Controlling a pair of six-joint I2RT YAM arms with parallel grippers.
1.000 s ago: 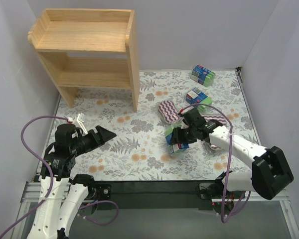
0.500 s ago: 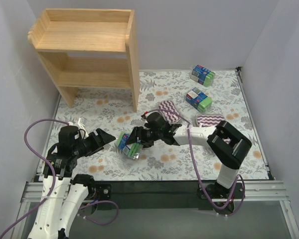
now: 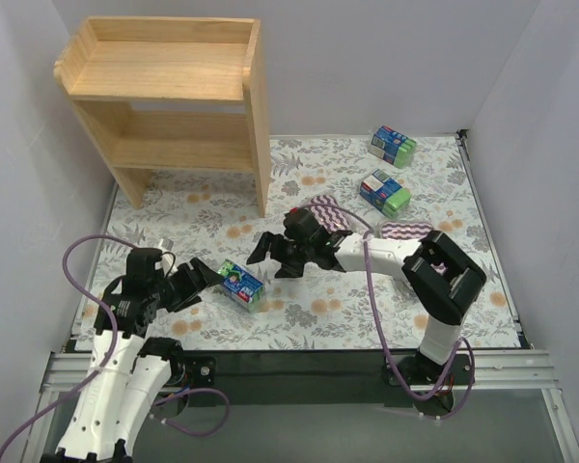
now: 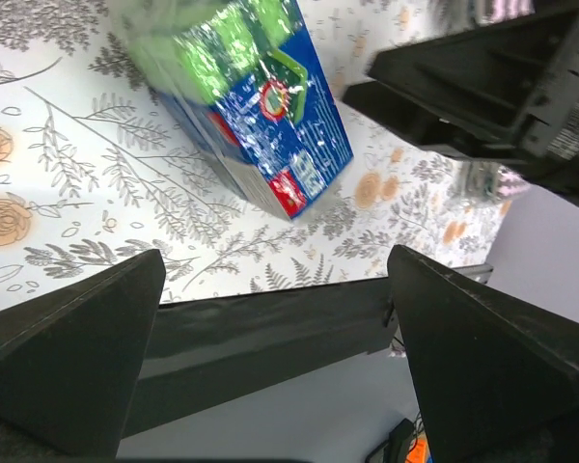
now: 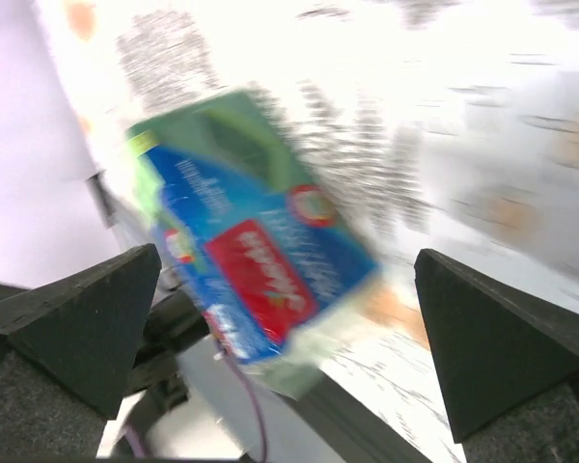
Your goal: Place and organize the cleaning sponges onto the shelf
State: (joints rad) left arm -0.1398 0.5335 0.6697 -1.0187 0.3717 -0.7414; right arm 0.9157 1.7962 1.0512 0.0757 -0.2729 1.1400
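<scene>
Evidently a handover: the small blue-and-green wrapped sponge pack [image 3: 240, 285] lay free just ahead of the wide-open, empty left gripper [image 3: 206, 277], the right gripper [image 3: 273, 258] gaping empty just beyond. Next the left needed to close on it and lift toward the light wooden two-tier shelf [image 3: 259, 116]; the right wrist view was smeared

Blue-green pack [image 3: 241, 285] lies on table [image 3: 309, 323], near left of centre, free of both claws. Left claw [image 3: 206, 278] just left of it, fingers apart. Right claw [image 3: 273, 260] just right and slightly farther, fingers spread wide, holding nothing. Second pack [image 3: 384, 191] and third pack [image 3: 393, 145] far right. Two purple zigzag pads [image 3: 325, 212] [image 3: 405, 231] beside right arm. Wooden shelf [image 3: 174, 87] stands far left.
</scene>
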